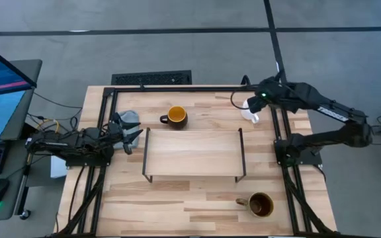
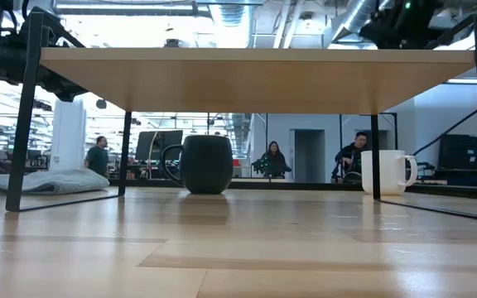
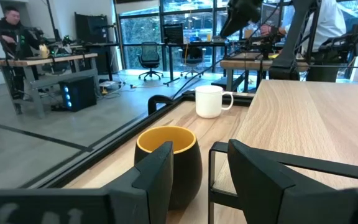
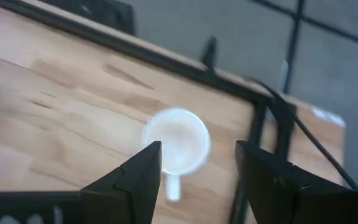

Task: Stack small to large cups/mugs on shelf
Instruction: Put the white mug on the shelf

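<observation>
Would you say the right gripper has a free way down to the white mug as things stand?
Probably yes. The right gripper hangs open above the white mug, which stands on bare table beside the shelf; nothing lies between them. The mug's handle sits between the fingers, so the grip may need adjusting.

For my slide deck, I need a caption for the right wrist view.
Right gripper open, poised above the small white mug standing on the wooden table.

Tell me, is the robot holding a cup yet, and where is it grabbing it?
No, nothing is held. The right gripper hangs open above the white mug, not touching it. The left gripper waits empty at the table's left side.
</observation>
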`<state>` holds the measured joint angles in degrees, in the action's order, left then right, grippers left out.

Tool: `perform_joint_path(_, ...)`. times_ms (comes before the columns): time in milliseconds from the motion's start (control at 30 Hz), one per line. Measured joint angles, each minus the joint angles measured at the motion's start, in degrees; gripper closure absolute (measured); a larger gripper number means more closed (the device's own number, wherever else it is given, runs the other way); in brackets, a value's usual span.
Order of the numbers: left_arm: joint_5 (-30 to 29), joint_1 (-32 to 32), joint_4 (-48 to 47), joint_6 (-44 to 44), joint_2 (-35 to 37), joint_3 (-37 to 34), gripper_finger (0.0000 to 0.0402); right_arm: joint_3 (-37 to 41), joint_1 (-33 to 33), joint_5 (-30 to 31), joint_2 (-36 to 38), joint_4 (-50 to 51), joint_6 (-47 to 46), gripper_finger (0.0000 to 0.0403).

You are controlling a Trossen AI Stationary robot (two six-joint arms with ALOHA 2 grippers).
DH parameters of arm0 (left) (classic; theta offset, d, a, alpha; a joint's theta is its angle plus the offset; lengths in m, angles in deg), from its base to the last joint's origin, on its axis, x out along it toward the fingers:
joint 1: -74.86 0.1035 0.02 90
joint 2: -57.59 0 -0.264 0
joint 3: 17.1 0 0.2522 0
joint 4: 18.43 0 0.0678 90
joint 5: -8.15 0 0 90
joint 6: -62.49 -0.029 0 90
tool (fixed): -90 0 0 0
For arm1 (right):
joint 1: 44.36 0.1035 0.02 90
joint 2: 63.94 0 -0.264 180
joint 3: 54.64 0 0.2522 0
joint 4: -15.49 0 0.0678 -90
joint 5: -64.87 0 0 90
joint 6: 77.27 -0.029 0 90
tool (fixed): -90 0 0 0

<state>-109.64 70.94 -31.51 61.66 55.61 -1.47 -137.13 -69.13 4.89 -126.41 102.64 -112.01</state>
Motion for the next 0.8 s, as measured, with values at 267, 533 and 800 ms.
perform_joint_path(267,0.00,0.02,0.00,0.02,-0.02,0.00,0.0255,0.00,-5.46,0.00,-6.22,7.16,-4.89,0.0175)
perform_joint_path(533,0.00,0.00,0.00,0.09,0.00,0.00,0.0255,0.00,-8.29,-2.10,-10.16,6.42,-2.95,0.0175)
perform_joint_path(800,0.01,0.01,-0.01,0.20,0.00,0.00,0.0255,5.30,-10.65,-6.48,-11.85,-1.86,-0.40,0.0175)
